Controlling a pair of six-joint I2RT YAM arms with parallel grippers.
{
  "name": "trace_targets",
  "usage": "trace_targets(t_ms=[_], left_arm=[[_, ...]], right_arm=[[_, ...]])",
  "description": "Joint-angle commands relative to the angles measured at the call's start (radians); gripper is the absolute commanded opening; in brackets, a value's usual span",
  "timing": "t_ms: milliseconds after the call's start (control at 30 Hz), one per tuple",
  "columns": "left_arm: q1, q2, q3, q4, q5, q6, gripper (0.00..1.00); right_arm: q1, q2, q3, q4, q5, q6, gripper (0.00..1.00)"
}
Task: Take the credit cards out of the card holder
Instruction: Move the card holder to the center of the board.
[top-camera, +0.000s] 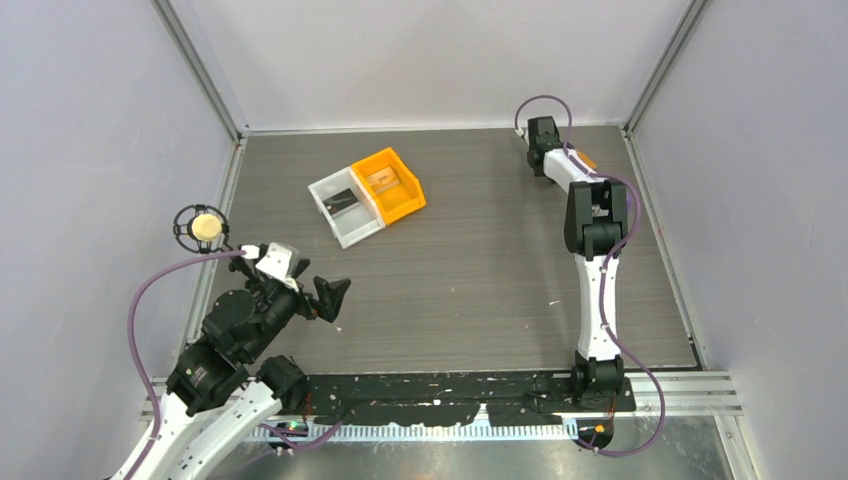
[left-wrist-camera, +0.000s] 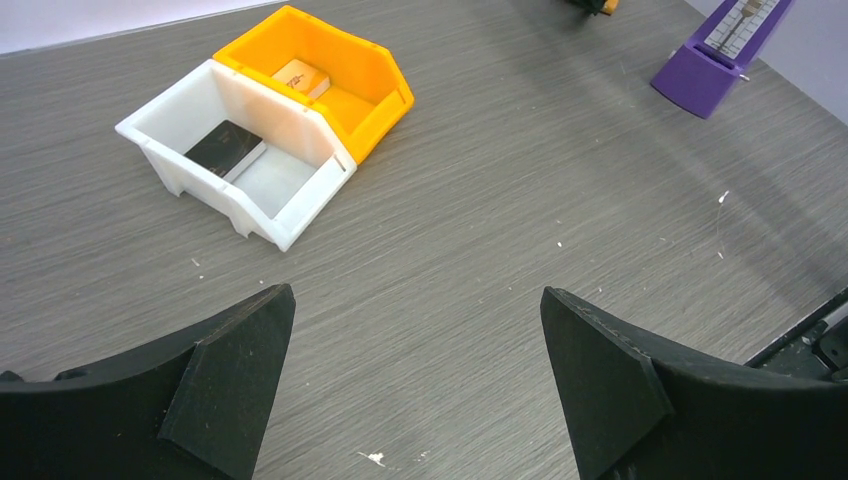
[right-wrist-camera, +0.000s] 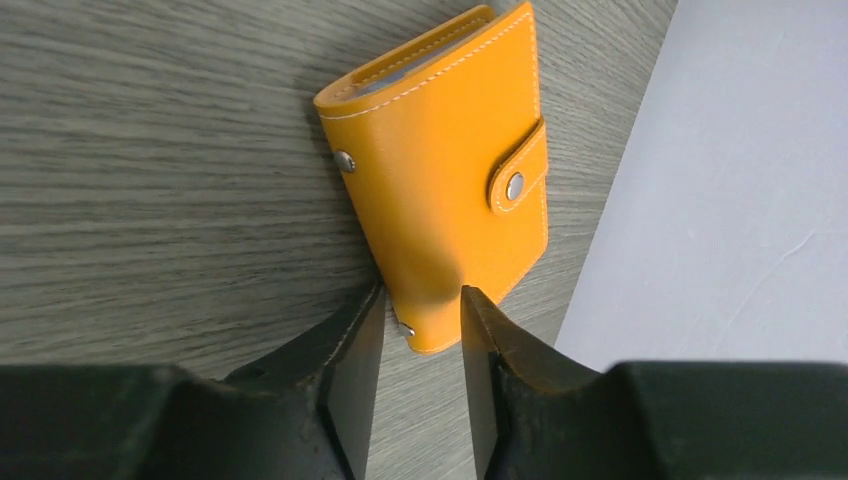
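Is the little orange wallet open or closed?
Closed. In the right wrist view the card holder is folded flat, and its strap is snapped over the front cover.

The card holder (right-wrist-camera: 440, 190) lies beside the right wall (right-wrist-camera: 720, 200); well left, the left bin (top-camera: 345, 212) touches the right bin (top-camera: 392, 185).

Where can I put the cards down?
The wide middle of the table, between the white bin, the orange bin and the right arm, is bare. The far right corner is crowded: the right gripper is closing on the wallet beside the wall.
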Motion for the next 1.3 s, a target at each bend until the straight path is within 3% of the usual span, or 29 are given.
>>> trace_targets(t_ms=[0, 167, 267, 500, 800, 1033, 1267], left_arm=[[-0.003, -0.005, 0.008, 0.015, -0.036, 0.007, 0.98], [-0.003, -0.006, 0.004, 0.026, -0.029, 0.011, 0.98], [-0.003, -0.003, 0.005, 0.017, -0.032, 0.012, 0.98], [-0.004, -0.012, 0.005, 0.017, -0.028, 0.010, 0.98], [-0.004, -0.026, 0.000, 0.021, -0.014, 0.015, 0.98], [-0.003, -0.032, 0.003, 0.022, 0.014, 0.006, 0.98], [-0.003, -0.052, -0.005, 0.012, 0.022, -0.002, 0.98]], right_arm=[[-0.008, 0.017, 0.009, -0.017, -0.044, -0.030, 0.38], [-0.019, 0.000, 0.008, -0.041, -0.128, -0.026, 0.22], [-0.020, -0.011, 0.005, -0.056, -0.160, -0.032, 0.07], [-0.003, -0.104, -0.078, -0.065, -0.260, -0.005, 0.05], [0.132, -0.258, -0.193, -0.148, -0.360, 0.069, 0.05], [0.286, -0.347, -0.294, -0.281, -0.383, 0.324, 0.05], [0.384, -0.535, -0.554, -0.319, -0.414, 0.681, 0.05]])
